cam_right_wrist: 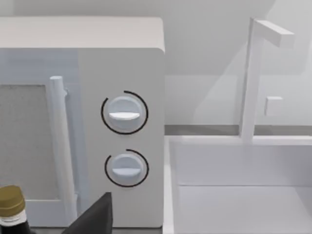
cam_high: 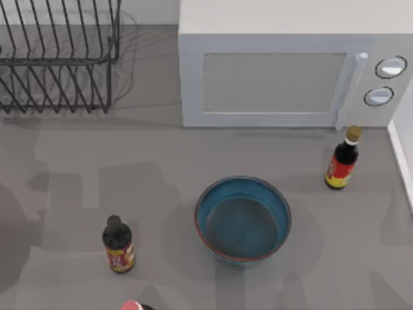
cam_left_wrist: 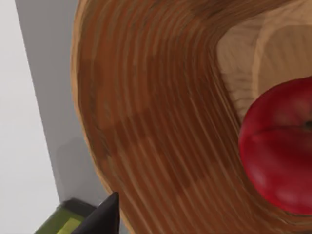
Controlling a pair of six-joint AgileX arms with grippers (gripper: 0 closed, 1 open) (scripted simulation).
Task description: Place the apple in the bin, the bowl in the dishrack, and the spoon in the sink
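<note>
The red apple [cam_left_wrist: 280, 151] lies inside a wooden dish [cam_left_wrist: 156, 122], close under my left wrist camera; a dark tip of my left gripper [cam_left_wrist: 105, 217] pokes in beside the dish's outer wall. The blue-teal bowl [cam_high: 242, 219] stands upright and empty in the middle of the table. The dark wire dishrack [cam_high: 55, 55] is at the back left. The white sink [cam_right_wrist: 234, 195] with its faucet [cam_right_wrist: 253, 78] lies right of the microwave, and a dark tip of my right gripper [cam_right_wrist: 95, 217] shows before the microwave. The spoon and the bin are out of view.
A white microwave [cam_high: 290, 64] fills the back middle and right. One sauce bottle [cam_high: 342, 161] stands near the sink's edge [cam_high: 403, 152], another [cam_high: 117, 245] front left, and a pink-capped one [cam_high: 131, 305] at the front edge. An olive-green corner [cam_left_wrist: 63, 222] lies below the dish.
</note>
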